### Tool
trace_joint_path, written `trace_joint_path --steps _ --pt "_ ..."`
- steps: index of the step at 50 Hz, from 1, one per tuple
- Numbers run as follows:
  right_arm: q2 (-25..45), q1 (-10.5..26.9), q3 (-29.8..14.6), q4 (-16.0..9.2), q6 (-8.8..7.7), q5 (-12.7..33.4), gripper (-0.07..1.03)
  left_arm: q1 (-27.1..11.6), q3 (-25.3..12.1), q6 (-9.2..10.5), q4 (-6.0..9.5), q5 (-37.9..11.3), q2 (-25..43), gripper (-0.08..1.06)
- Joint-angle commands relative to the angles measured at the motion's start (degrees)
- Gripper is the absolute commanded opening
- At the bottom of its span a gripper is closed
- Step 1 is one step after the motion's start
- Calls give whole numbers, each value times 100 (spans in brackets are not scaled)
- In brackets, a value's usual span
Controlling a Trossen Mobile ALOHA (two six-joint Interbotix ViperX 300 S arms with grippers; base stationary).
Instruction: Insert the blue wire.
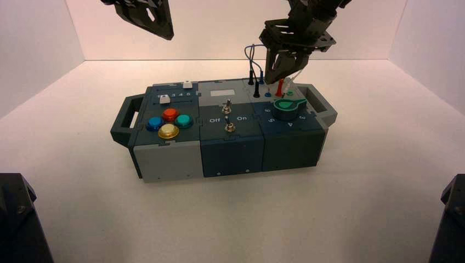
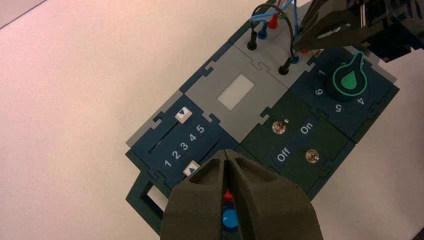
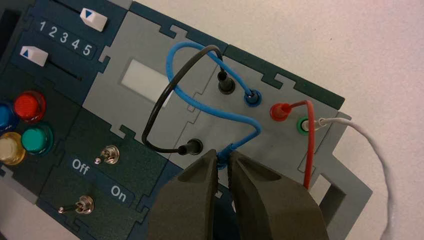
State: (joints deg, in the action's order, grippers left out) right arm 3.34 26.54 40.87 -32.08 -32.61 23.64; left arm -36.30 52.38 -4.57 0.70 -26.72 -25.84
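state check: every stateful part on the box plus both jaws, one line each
blue wire: one end plugged into blue socket, other plug held in right gripper
right gripper: jaws shut on blue plug, at wire panel
left gripper: jaws shut, empty, above the buttons
black wire: both ends plugged in
red wire: one plug in, rest hidden

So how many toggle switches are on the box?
2, both small metal toggle switches on the dark middle panel: one above the Off/On lettering, towards the grey display panel, one below it, near the front edge. None seem hidden.
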Motion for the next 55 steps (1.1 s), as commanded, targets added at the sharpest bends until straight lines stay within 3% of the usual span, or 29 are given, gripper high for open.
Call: trace_joint_path --steps 1,55 --pt "-62 18 -79 -35 0 -35 -2 -18 -62 -44 0 35 -70 -3" --pt "9 132 -88 -26 9 -26 -2 -18 -62 -53 -18 35 -79 -3"
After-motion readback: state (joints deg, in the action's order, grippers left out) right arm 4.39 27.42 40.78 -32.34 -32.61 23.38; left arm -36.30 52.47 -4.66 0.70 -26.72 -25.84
